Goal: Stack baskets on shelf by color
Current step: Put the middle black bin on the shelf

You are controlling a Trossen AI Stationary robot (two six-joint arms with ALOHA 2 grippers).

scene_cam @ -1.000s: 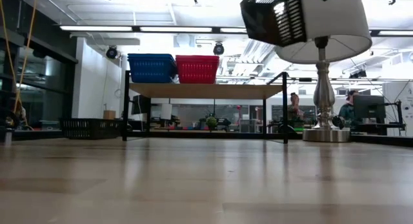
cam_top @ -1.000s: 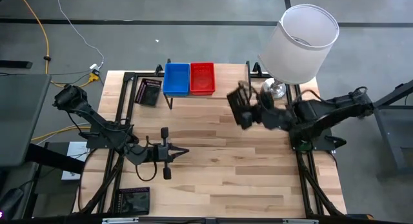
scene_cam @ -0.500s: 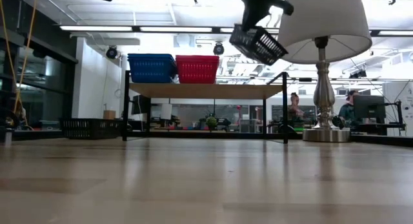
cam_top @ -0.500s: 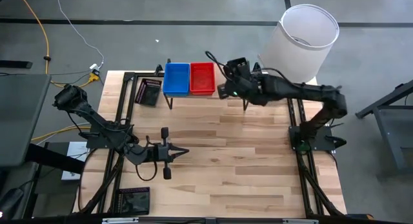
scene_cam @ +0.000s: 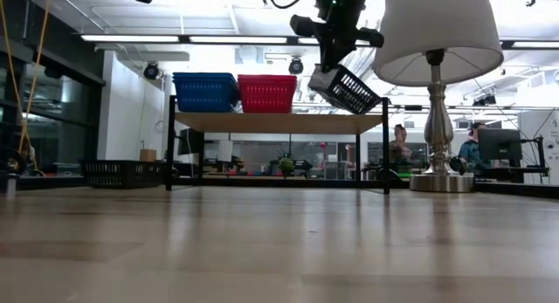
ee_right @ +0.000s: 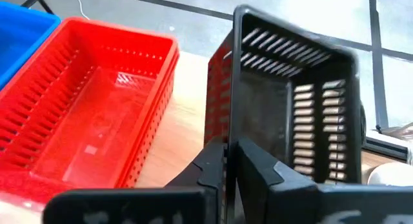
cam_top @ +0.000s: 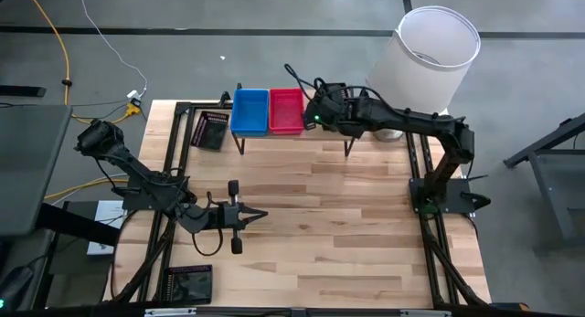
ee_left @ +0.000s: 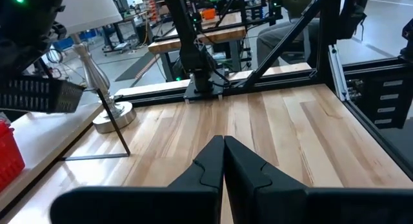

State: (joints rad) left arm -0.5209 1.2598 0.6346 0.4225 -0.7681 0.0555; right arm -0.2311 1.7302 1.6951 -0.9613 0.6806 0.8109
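Observation:
A blue basket (cam_top: 249, 111) and a red basket (cam_top: 286, 111) stand side by side on the shelf (cam_top: 334, 132) at the table's far edge. They also show in the low view, blue (scene_cam: 206, 92) and red (scene_cam: 267, 93). My right gripper (cam_top: 317, 114) is shut on a black basket (scene_cam: 348, 87) above the shelf, just right of the red basket (ee_right: 90, 127). My left gripper (cam_top: 258, 215) is shut and empty over the table's middle left, and also shows in its wrist view (ee_left: 224, 153). My right gripper pinches the black basket by the rim of one wall (ee_right: 227, 137) between its two fingers. The fingers come from above, slanting toward the table's far left. The basket (ee_right: 290, 114) is lifted clear of the shelf top (scene_cam: 279, 122) and hangs tilted below the fingers.
A white-shaded lamp (cam_top: 430, 57) stands at the far right beside the shelf, its base (ee_left: 113, 114) on the table. One black basket (cam_top: 212, 130) lies left of the shelf and another (cam_top: 187, 285) at the near left corner. Bare wood lies between.
My right gripper has carried the black basket from over the table's middle right toward the far edge and the left, to a place over the shelf beside the red basket. It has come down toward the shelf top, and the basket stays tilted.

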